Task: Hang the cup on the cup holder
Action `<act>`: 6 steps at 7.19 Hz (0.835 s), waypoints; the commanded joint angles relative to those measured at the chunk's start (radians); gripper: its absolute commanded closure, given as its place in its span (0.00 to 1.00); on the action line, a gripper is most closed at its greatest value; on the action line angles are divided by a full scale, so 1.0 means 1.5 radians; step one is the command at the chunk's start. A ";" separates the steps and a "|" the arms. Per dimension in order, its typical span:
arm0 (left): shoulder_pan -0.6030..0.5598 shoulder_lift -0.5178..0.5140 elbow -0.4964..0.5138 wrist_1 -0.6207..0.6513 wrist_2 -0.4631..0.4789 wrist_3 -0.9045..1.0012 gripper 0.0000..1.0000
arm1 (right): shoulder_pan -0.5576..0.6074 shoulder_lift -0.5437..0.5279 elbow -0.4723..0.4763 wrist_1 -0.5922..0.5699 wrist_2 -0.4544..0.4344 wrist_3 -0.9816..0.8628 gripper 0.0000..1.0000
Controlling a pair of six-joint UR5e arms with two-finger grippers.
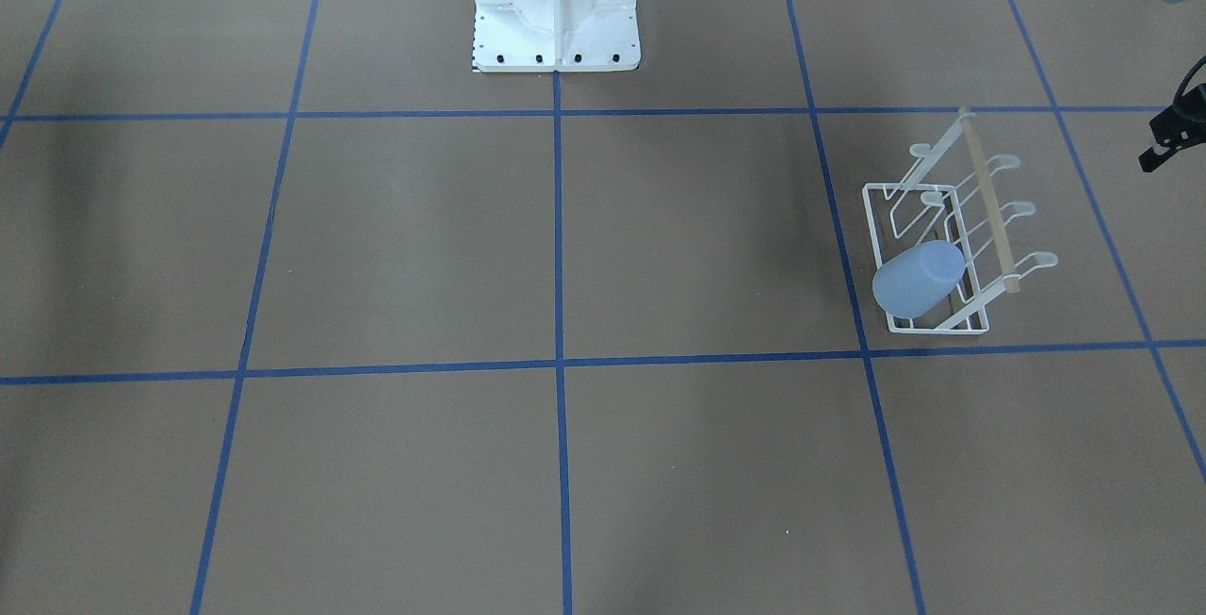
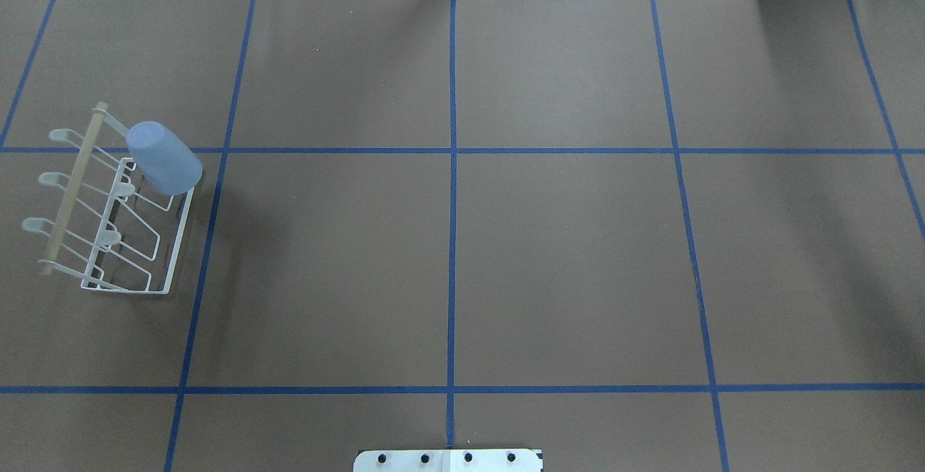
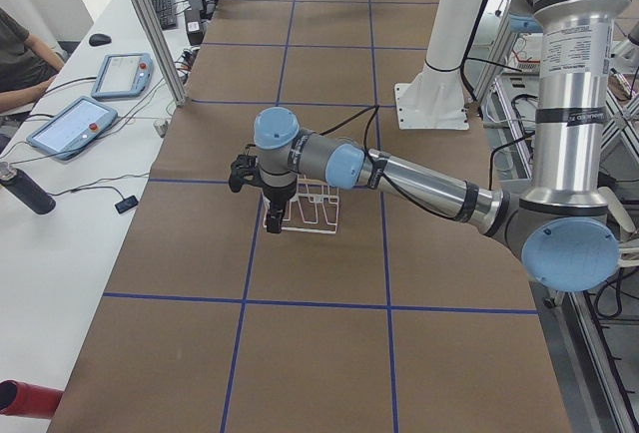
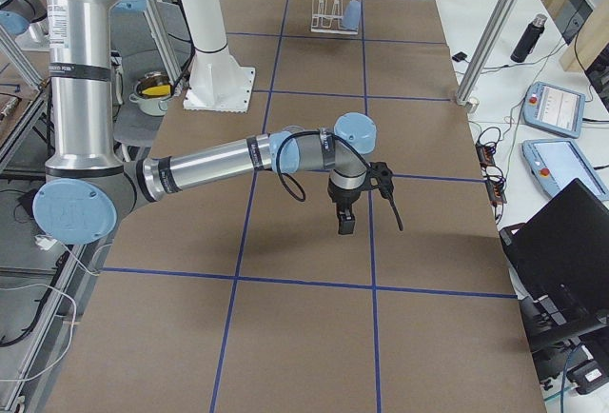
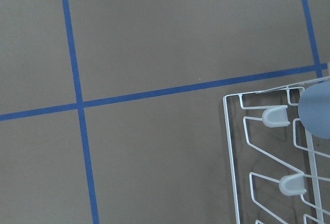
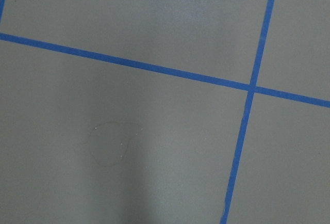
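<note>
The pale blue cup (image 2: 165, 157) sits mouth-down and tilted over a prong at the far end of the white wire cup holder (image 2: 108, 241), on the robot's left side of the table. Both also show in the front view, the cup (image 1: 919, 278) on the holder (image 1: 952, 219), and in the left wrist view, the cup (image 5: 315, 113) and the holder (image 5: 268, 157). My left gripper (image 3: 272, 216) hangs over the holder, apart from the cup; I cannot tell whether it is open or shut. My right gripper (image 4: 344, 218) hangs above bare table far from the holder; I cannot tell its state.
The white robot pedestal (image 1: 556, 12) stands at the table's middle rear. Blue tape lines cross the brown table. A side desk holds tablets (image 3: 70, 124) and a black bottle (image 3: 25, 192). A laptop (image 4: 561, 251) sits beyond the other end.
</note>
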 commanded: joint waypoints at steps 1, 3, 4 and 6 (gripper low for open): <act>-0.001 0.005 0.000 0.000 -0.002 -0.019 0.02 | 0.000 0.002 0.002 0.001 0.001 0.044 0.00; -0.002 0.018 -0.006 -0.005 0.007 -0.020 0.02 | 0.000 0.003 0.003 0.005 0.000 0.045 0.00; -0.002 0.049 -0.029 -0.008 0.004 -0.014 0.02 | 0.000 0.003 0.001 0.006 0.000 0.045 0.00; -0.001 0.053 -0.024 -0.013 -0.003 -0.019 0.02 | 0.000 0.003 -0.002 0.006 0.000 0.045 0.00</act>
